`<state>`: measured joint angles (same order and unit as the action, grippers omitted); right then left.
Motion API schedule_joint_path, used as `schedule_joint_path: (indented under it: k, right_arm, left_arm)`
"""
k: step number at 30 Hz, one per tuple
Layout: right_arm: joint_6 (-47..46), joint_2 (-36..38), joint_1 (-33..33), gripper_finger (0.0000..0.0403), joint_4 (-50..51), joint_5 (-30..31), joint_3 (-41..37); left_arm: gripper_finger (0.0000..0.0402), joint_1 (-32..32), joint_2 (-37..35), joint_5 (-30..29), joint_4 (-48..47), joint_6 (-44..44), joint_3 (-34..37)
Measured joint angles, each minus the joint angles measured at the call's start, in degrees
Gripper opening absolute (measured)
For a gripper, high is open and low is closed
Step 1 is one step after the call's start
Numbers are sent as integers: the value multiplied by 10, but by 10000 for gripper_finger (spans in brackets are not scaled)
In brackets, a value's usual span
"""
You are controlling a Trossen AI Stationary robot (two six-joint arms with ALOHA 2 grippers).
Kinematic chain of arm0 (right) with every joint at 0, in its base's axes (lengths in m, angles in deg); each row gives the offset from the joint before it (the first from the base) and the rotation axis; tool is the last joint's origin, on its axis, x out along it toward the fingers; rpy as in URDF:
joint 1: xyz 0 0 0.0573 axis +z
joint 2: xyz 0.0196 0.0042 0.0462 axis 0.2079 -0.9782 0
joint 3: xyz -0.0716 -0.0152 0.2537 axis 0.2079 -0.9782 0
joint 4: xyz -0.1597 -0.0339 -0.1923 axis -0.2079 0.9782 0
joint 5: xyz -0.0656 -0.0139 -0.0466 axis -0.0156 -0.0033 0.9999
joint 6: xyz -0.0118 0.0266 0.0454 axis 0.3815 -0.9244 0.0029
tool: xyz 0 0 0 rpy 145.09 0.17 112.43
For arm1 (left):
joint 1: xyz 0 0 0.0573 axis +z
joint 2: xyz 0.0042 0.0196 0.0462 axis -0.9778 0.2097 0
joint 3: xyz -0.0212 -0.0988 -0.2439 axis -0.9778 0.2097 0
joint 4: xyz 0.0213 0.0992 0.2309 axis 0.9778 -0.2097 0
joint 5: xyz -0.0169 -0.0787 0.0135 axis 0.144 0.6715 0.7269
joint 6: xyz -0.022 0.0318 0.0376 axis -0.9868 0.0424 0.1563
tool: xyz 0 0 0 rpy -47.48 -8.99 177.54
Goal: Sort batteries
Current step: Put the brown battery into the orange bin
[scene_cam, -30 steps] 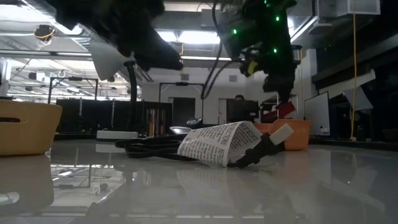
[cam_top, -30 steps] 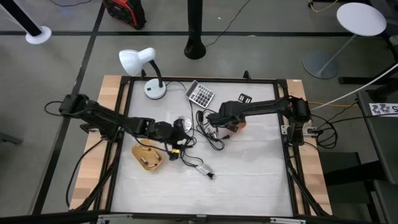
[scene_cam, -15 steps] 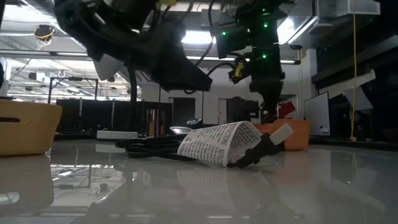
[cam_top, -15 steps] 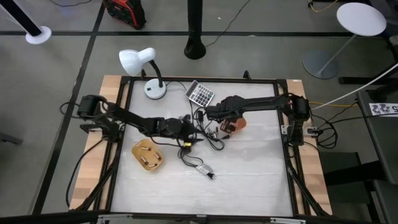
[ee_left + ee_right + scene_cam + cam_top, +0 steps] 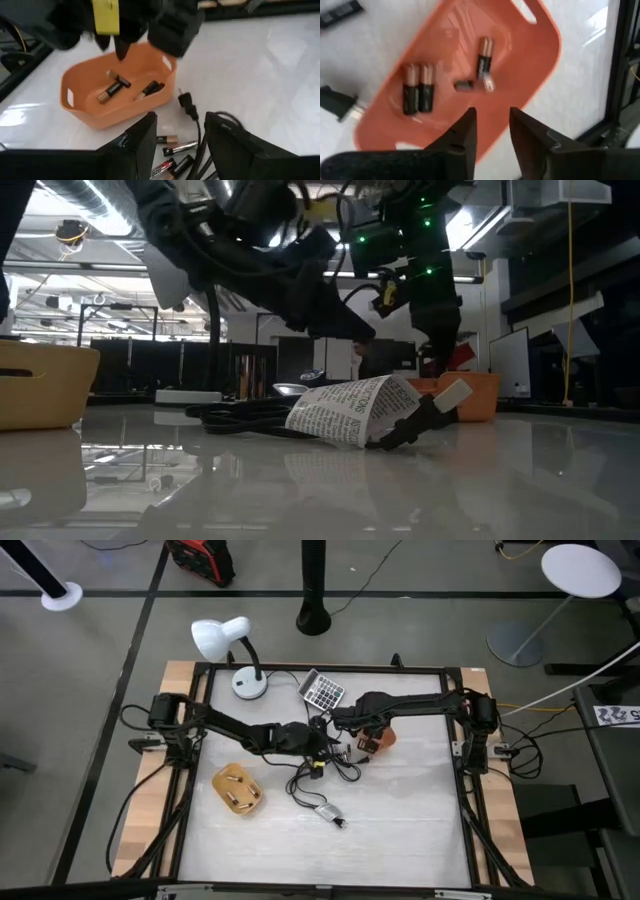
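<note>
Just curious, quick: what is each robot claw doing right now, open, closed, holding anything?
Left gripper: open, empty, near loose batteries.
Right gripper: open, empty, over the orange tray.

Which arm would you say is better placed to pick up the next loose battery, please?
Probably the left. Its open claw is just above the loose batteries beside the orange bin. The right claw is open and empty over the bin.
</note>
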<state>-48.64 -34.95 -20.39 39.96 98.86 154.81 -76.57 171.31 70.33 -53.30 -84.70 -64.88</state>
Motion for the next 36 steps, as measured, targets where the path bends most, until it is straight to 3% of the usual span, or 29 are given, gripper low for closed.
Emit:
schedule_joint_path:
  k: [7, 13, 19, 27, 36]
  right_arm:
    - [0, 0, 1, 122, 85, 7, 40]
    - [23, 0, 1, 120, 124, 11, 93]
    - [36, 8, 1, 120, 147, 47, 142]
    - [38, 64, 1, 120, 157, 44, 161]
    - [15, 93, 1, 120, 154, -7, 161]
  left_arm:
    - [146, 19, 3, 3, -114, 59, -48]
    - [132, 36, 3, 52, -169, 106, -77]
    - [133, 44, 3, 63, -169, 143, -80]
    - [142, 44, 0, 64, -151, 199, -84]
    - [143, 43, -1, 81, -142, 203, -84]
